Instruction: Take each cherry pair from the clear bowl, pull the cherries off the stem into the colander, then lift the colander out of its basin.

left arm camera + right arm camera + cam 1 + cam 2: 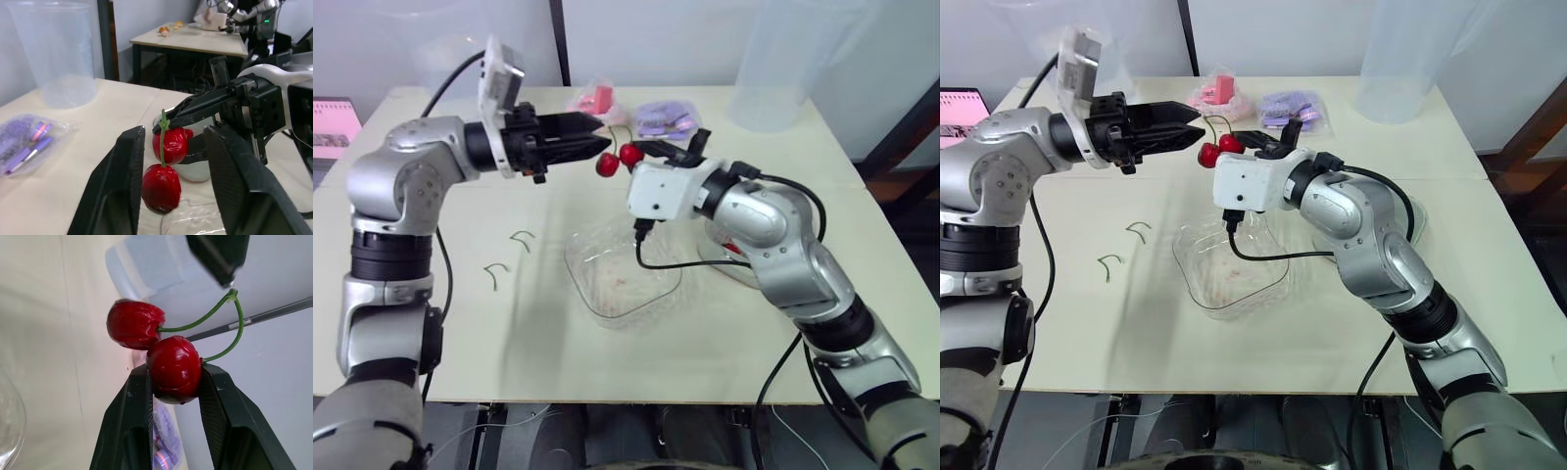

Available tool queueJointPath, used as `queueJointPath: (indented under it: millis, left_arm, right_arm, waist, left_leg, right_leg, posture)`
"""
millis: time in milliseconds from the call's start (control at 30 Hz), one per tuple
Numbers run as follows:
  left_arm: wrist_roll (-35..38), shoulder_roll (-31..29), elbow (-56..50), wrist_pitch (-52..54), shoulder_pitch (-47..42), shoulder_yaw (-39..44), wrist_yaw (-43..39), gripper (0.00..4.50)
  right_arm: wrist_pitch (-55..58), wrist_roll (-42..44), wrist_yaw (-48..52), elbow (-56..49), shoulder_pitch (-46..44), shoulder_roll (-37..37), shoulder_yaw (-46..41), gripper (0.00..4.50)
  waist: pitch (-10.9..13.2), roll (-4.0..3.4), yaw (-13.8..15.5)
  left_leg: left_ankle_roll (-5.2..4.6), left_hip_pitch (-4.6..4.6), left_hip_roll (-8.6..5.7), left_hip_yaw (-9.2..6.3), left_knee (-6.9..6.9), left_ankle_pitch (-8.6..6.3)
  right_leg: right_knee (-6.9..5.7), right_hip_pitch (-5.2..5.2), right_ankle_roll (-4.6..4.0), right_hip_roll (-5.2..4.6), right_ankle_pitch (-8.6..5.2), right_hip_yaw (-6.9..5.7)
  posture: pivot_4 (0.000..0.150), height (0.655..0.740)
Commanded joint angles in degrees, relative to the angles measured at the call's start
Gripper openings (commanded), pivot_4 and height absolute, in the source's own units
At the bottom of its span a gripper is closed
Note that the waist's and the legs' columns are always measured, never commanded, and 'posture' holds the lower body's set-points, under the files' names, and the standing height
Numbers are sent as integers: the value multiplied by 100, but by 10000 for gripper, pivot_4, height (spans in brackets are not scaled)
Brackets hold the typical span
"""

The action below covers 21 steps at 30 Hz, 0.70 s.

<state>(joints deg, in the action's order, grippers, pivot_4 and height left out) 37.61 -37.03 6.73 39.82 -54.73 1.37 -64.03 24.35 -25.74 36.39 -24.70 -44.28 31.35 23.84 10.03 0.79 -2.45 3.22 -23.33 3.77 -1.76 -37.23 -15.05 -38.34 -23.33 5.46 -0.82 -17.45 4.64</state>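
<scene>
A cherry pair hangs in the air between my two grippers, above the table's far middle. My right gripper [173, 377] is shut on one cherry [630, 154]. The other cherry [608, 164] hangs free on its green stem [162, 134]. My left gripper [605, 145] is open, its fingers standing just short of the stem. The clear bowl [607, 294] sits below on the table. The white colander [720, 259] lies mostly hidden behind my right forearm.
Two bare green stems [521, 235] [494, 272] lie on the table left of the bowl. At the back stand a pink bag [592, 98], a purple bag [666, 117] and a tall clear container [773, 69].
</scene>
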Motion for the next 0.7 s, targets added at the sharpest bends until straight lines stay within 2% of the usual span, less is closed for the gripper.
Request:
queueJointPath:
  millis: [33, 700]
  left_arm:
    - [110, 70, -116, 25, -33, 211, 45, 23121]
    - [-52, 688, 247, -247, -307, 208, 296, 23121]
  right_arm:
    - [-120, -80, -21, -233, -31, -77, -211, 8621]
    - [-95, -138, 138, -332, 12, -231, -272, 8621]
  waist:
    - [0, 0, 1]
    - [0, 0, 2]
  left_leg:
    - [0, 0, 0, 0, 0, 0]
    - [16, 1, 0, -2, 2, 9]
  right_leg:
    - [0, 0, 0, 0, 0, 0]
    - [-3, 0, 0, -1, 0, -1]
  posture:
    - [1500, 7367]
    - [1500, 7367]
